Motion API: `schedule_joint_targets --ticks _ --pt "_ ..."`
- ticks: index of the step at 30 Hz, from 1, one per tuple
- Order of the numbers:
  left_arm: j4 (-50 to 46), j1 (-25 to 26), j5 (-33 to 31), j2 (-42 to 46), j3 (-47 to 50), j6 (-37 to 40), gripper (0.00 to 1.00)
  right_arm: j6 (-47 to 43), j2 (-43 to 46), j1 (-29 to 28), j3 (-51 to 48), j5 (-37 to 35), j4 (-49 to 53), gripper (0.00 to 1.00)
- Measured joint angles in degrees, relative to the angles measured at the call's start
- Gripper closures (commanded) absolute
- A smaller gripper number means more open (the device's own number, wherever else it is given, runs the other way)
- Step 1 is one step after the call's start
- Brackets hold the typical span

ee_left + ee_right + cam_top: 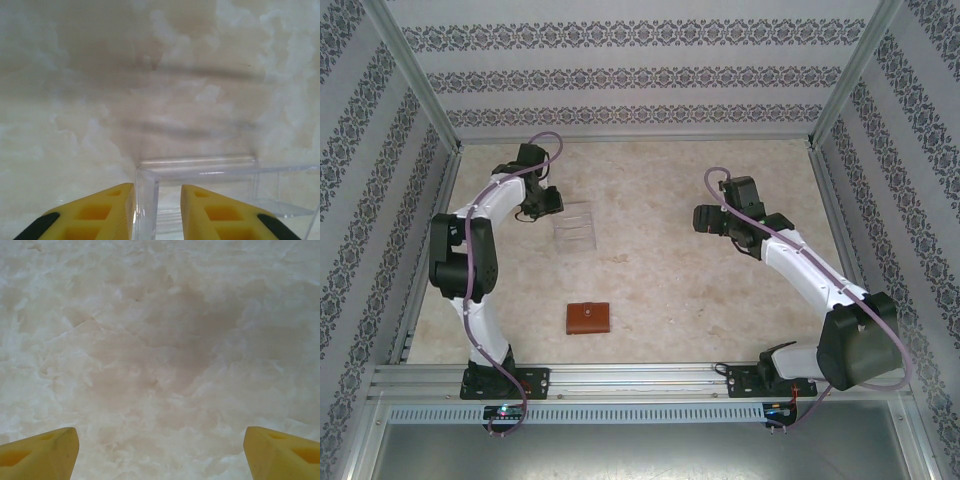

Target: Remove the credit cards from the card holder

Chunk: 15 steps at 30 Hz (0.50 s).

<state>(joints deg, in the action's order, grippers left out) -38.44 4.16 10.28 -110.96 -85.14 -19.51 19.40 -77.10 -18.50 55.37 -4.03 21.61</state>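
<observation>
The card holder (588,318), a small reddish-brown wallet, lies closed on the table near the front, left of centre. The credit cards are hidden. My left gripper (552,203) is at the back left, at the left edge of a clear plastic tray (573,228). In the left wrist view its yellow fingers (105,210) straddle the tray's corner wall (146,200). The left finger is against the wall and the right finger is a little apart, inside the tray. My right gripper (705,218) hovers at the back right, jaws wide over bare table (160,365), holding nothing.
Patterned walls with metal posts close in the table on the left, back and right. An aluminium rail (640,378) runs along the near edge by the arm bases.
</observation>
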Motion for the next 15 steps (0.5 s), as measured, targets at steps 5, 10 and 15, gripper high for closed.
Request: schedule_joint_targets --ticks 5,10,15 --pt "-1.2 0.0 0.0 -1.7 -0.9 0.4 0.78 0.0 -0.8 -0.2 0.0 -0.5 0.2 0.13" --pt "-1.6 0.0 0.1 -2.7 -1.4 0.8 0.85 0.0 -1.6 -0.5 0.1 -1.2 0.5 0.13" --pt "-2.1 0.1 -0.2 -2.8 -1.7 1.3 0.9 0.0 -2.6 -1.3 1.1 -1.4 1.2 0.13"
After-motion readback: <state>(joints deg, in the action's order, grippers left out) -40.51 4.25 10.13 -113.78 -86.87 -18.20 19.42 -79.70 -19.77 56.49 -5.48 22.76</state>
